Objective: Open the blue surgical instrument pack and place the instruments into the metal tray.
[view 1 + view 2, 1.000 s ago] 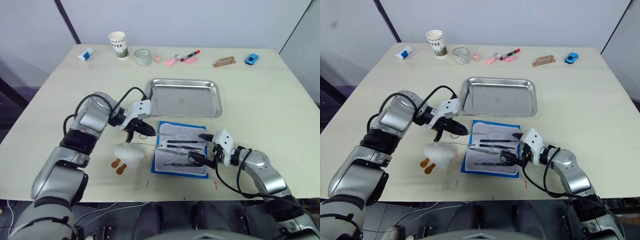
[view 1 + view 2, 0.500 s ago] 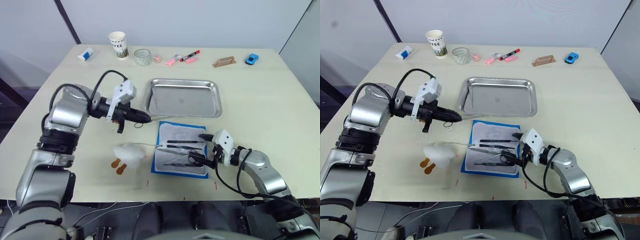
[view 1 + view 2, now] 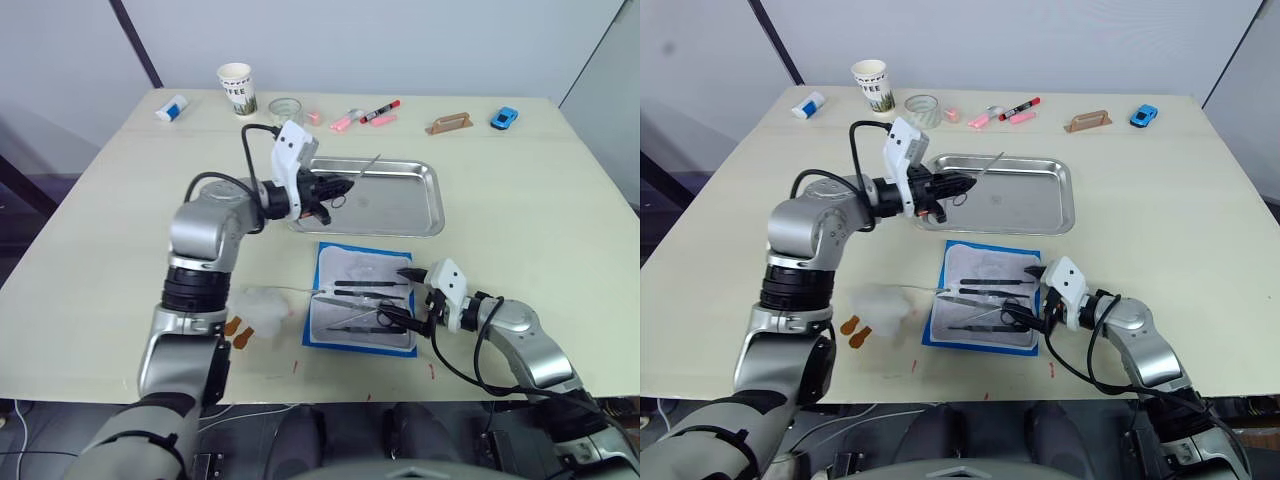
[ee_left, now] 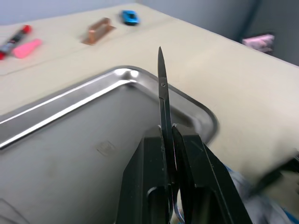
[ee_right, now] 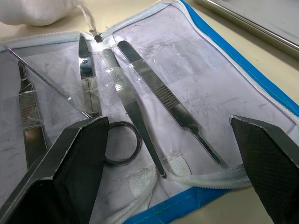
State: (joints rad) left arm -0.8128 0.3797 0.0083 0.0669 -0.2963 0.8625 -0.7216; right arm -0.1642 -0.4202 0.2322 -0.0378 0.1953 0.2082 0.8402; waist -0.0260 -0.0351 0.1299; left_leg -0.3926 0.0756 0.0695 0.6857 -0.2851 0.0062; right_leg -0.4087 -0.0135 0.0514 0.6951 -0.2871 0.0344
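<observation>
Here the surface [image 3: 560,220] carries everything, and the metal tray [image 3: 425,205] sits toward its far middle, bare inside, presumably waiting to receive the tools. Just in front of it the blue surgical instrument pack [image 3: 330,252] lies flat and unzipped, pale lining up, so the remaining instruments [image 5: 140,105], forceps, tweezers and a ring-handled pair under clear straps, can be lifted out one at a time. The left claw [image 3: 338,186] hangs above the tray's near-left part, clamped on a pair of scissors [image 4: 162,93] whose closed blades point out beyond the fingertips toward the far rim; I judge it is about to lower and release them. The right claw [image 3: 408,300] rests at the pack's right edge with its jaws spread wide, probably steadying the pouch or lining up the next pick. On the paper cup [image 3: 236,86] at the back, I can read only "FEE".
</observation>
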